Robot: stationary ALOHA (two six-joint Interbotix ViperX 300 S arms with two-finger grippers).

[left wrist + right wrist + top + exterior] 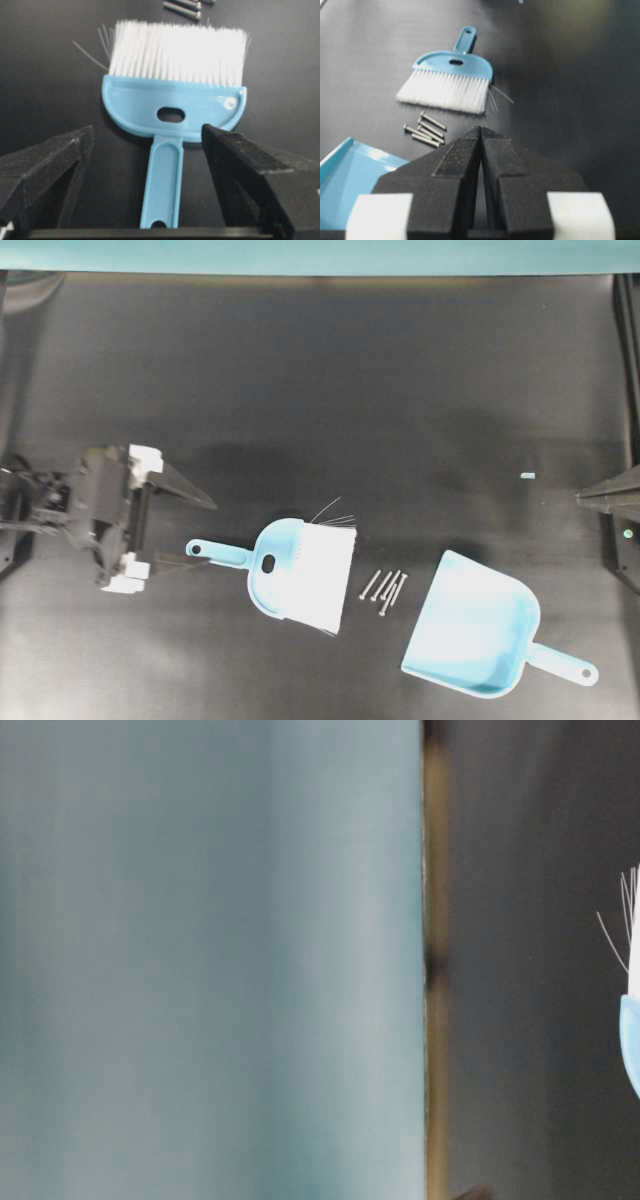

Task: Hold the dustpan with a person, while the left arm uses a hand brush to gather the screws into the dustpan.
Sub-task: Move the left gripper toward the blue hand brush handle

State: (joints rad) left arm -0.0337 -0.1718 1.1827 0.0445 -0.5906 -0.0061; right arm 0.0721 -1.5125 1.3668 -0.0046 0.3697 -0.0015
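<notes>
While the left hand (187, 532) stands spread wide around the thin handle of the light blue plastic hand brush (300, 572) without gripping it, the right hand (481, 131) is clenched empty. Silver-grey metal screws (384, 589) lie on the black table (320, 380) between brush and light blue plastic dustpan (478, 630).

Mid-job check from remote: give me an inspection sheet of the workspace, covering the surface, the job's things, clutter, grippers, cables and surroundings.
Surface: black tabletop, matte, with faint smudges.
Hand brush: lying flat, handle toward the left gripper, bristles toward the screws, unheld.
Screws: a small cluster between the brush bristles and the dustpan mouth.
Dustpan: flat on the table, mouth facing the screws, handle pointing away to the lower right, unheld.
Person: nothing seen.
Clutter: one small pale scrap near the right edge.
Left gripper: open, its fingers either side of the brush handle's end, not gripping.
Right gripper: shut, empty, at the right table edge.
Cables: some behind the left arm.
Surroundings: teal wall along the far edge.
</notes>
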